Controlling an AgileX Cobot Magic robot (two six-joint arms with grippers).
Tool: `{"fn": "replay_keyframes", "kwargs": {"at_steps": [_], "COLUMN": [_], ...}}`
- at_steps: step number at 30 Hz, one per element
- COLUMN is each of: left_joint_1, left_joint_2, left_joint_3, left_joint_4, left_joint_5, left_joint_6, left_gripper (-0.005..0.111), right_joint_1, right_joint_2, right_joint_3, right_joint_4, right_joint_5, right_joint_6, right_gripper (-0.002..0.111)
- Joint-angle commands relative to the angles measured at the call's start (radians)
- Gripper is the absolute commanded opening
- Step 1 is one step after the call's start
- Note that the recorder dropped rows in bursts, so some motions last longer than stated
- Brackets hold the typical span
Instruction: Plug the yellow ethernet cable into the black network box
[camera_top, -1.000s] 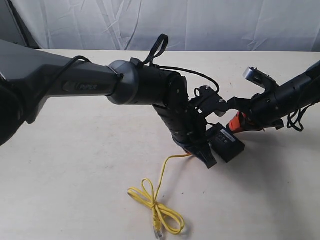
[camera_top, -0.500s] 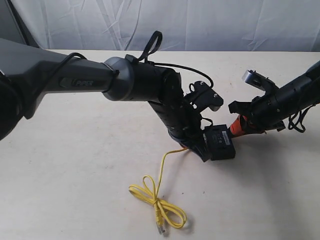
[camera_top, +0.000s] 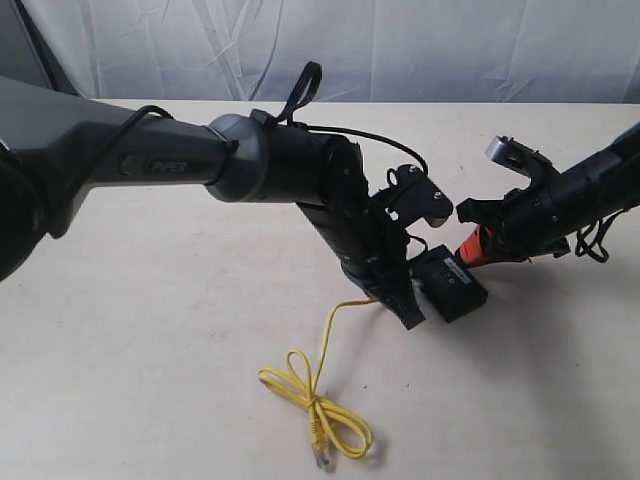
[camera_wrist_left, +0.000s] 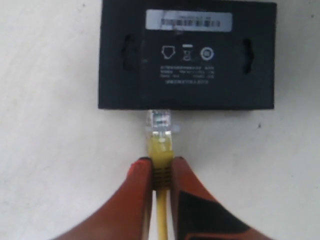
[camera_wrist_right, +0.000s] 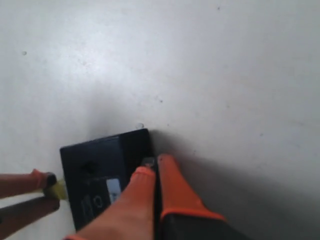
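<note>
The left claw is clamping its two orange fingers on the yellow ethernet cable, just behind the clear plug. The plug's tip is touching the near side of the black network box, which is filling the upper part of the left wrist frame with a white barcode label facing up.

In the exterior view everything is sitting on a pale, matte table that is running from edge to edge, and a creased white cloth is hanging behind it across the top of the frame. The left arm is reaching in from the left edge. The cable's knotted loop is lying at bottom centre, the box is lying just right of centre, and the right arm is coming in from the right edge.

The plug is hiding the box's port from above, so I cannot tell whether the plug is seated or only pressing at the opening. Both arms are being cut off by the frame edges, and the right wrist picture is looking soft.

Counting: two arms, two claws, one box, one cable with a second plug lying free at the bottom edge. The right claw is holding its fingers almost together, tips resting against the box's edge
</note>
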Motion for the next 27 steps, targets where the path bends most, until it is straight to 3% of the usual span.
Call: {"fn": "replay_keyframes", "kwargs": {"at_steps": [1, 27], "left_joint_1": [-0.009, 0.006], "left_joint_2": [0.001, 0.012], "left_joint_3": [-0.009, -0.009], "left_joint_4": [-0.099, -0.048], "left_joint_5": [-0.06, -0.056], "left_joint_6": [0.038, -0.049], "left_gripper": [0.0, 0.0], "right_joint_1": [0.005, 0.005], "right_joint_2": [0.016, 0.016], "right_joint_3": [0.006, 0.006], "right_joint_4": [0.045, 0.054], "right_joint_5": [0.053, 0.071], "right_joint_6": [-0.023, -0.023], "right_gripper": [-0.001, -0.001]}}
